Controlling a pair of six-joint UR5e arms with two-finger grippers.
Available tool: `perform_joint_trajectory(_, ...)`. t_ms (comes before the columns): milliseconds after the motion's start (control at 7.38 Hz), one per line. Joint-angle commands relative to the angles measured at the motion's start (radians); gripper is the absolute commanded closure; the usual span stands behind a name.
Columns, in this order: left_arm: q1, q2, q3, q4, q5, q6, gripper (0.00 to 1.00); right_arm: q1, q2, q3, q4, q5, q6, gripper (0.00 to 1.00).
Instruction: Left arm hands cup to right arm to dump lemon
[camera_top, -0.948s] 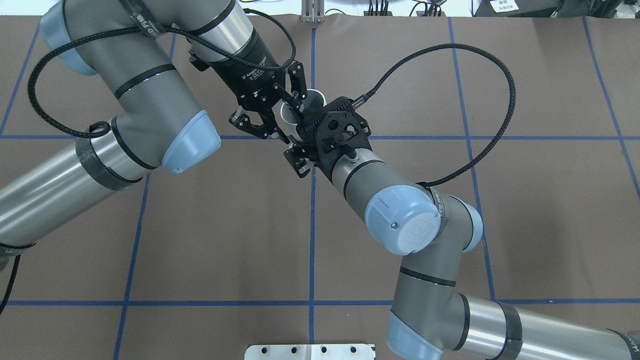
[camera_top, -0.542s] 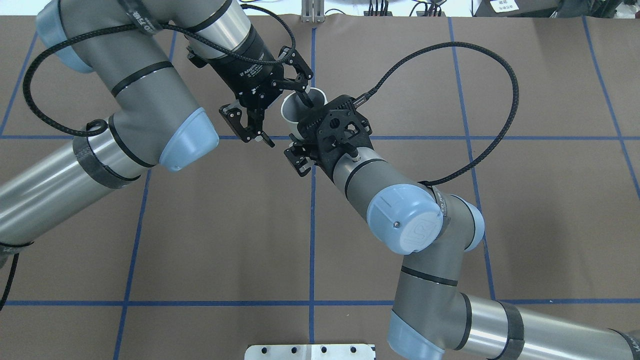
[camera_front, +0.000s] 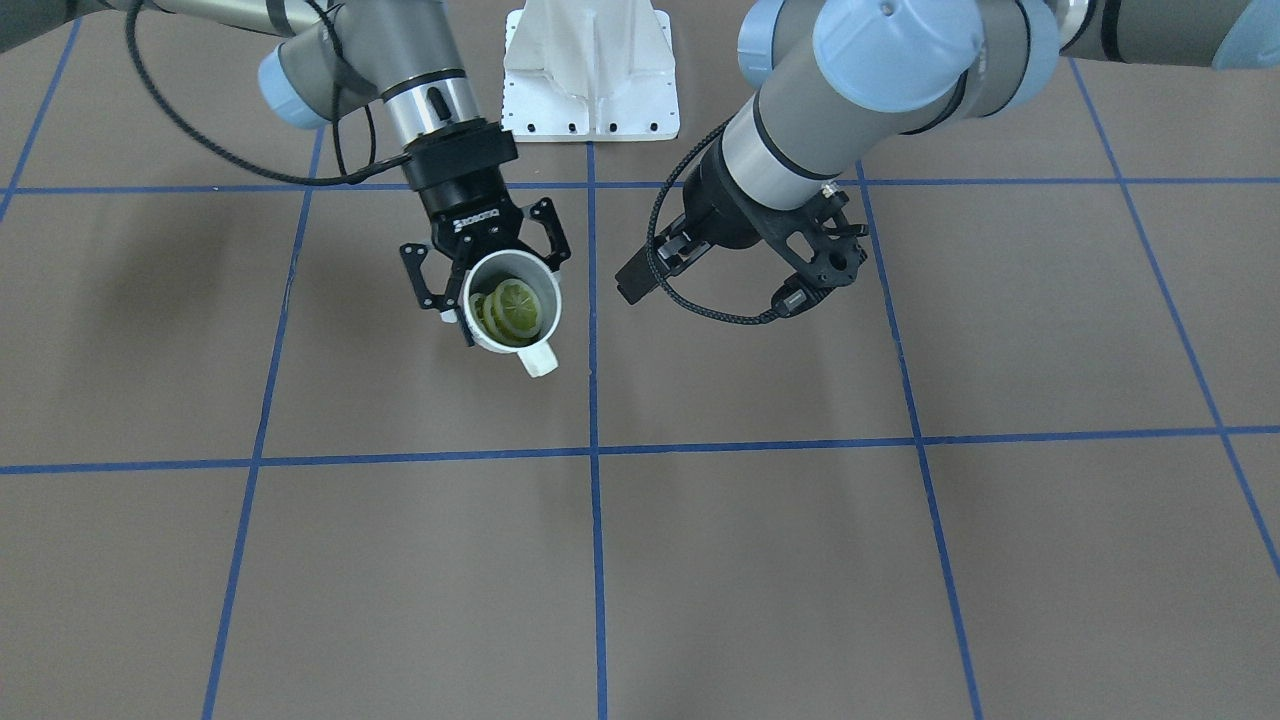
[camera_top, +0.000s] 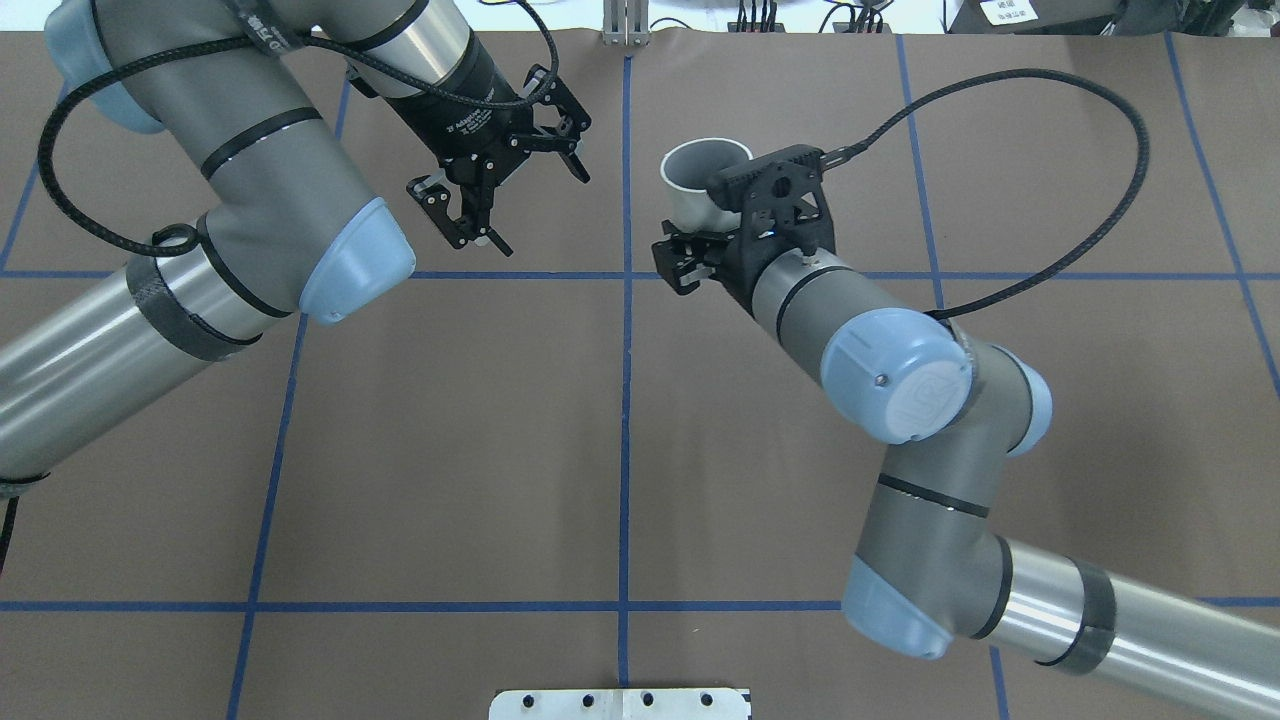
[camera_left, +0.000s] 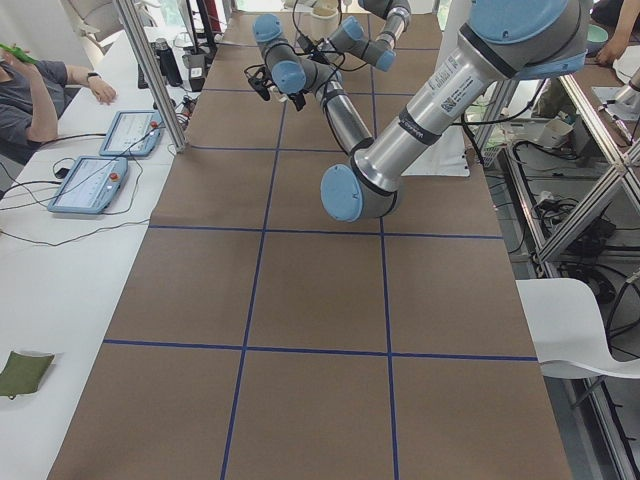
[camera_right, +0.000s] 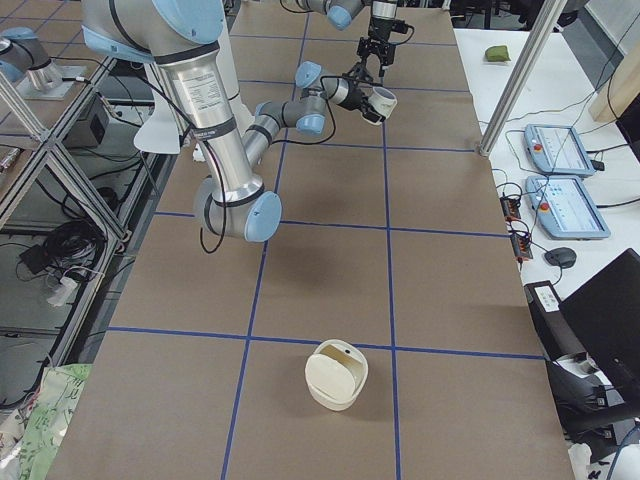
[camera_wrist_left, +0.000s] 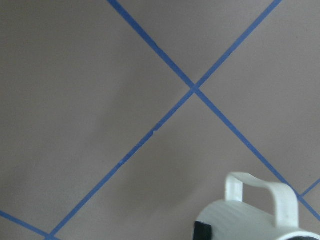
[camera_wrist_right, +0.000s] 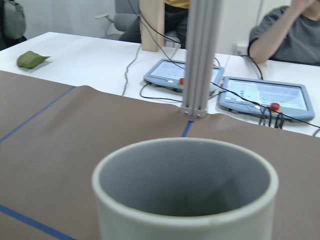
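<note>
The off-white cup (camera_front: 541, 287) hangs above the table, its handle pointing away from the robot. My right gripper (camera_front: 500, 285) is shut on it, one finger on each side of its body. Yellow-green lemon (camera_front: 505, 310) slices lie inside the cup. From overhead the cup (camera_top: 700, 168) shows its grey inside and white outer wall, just beyond the right wrist. My left gripper (camera_top: 545, 215) is open and holds nothing, a short way to the cup's left. In the left wrist view the cup's handle (camera_wrist_left: 260, 192) sits at the lower right over the brown table.
A white mounting plate (camera_front: 590, 70) is at the robot's base. A cream round container (camera_right: 337, 373) lies on the table near the robot's right end. Blue tape lines (camera_top: 625, 400) cross the brown mat. Tablets (camera_left: 90, 185) and seated people are at the side table.
The left gripper opened off the cup's rim and drew back to the left. The right arm carried the cup to the right and farther from the robot.
</note>
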Motion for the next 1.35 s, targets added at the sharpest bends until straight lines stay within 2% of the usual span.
perform_joint_trajectory(0, -0.009, 0.018, 0.006, 0.001, 0.034, 0.057, 0.0, 0.118, -0.16, 0.075, 0.004, 0.084, 0.09, 1.0)
perform_joint_trajectory(135, -0.015, 0.03, 0.005, 0.001, 0.06, 0.088, 0.0, 0.156, -0.27, 0.154, 0.01, 0.134, 0.089, 1.0)
perform_joint_trajectory(271, -0.023, 0.035, 0.006, 0.001, 0.095, 0.155, 0.0, 0.169, -0.391, 0.207, 0.096, 0.133, 0.096, 1.0)
perform_joint_trajectory(406, -0.035, 0.07, 0.006, 0.002, 0.131, 0.248, 0.0, 0.183, -0.542, 0.203, 0.276, 0.139, 0.098, 1.0)
perform_joint_trajectory(542, -0.045, 0.104, 0.009, 0.003, 0.16, 0.357, 0.0, 0.207, -0.652, 0.196, 0.4, 0.171, 0.102, 1.0)
perform_joint_trajectory(677, -0.055, 0.125, 0.015, 0.004, 0.184, 0.424, 0.0, 0.236, -0.735, 0.195, 0.48, 0.202, 0.109, 0.99)
perform_joint_trajectory(812, -0.068, 0.127, 0.026, 0.007, 0.188, 0.456, 0.0, 0.293, -0.818, 0.192, 0.583, 0.27, 0.154, 0.99)
perform_joint_trajectory(948, -0.075, 0.125, 0.025, 0.007, 0.189, 0.459, 0.0, 0.421, -0.852, 0.137, 0.687, 0.417, 0.179, 0.99)
perform_joint_trajectory(1083, -0.075, 0.125, 0.026, 0.007, 0.191, 0.461, 0.0, 0.575, -0.863, 0.011, 0.838, 0.587, 0.196, 0.99)
perform_joint_trajectory(1219, -0.075, 0.125, 0.025, 0.007, 0.192, 0.459, 0.0, 0.689, -0.851, -0.103, 0.938, 0.693, 0.196, 0.99)
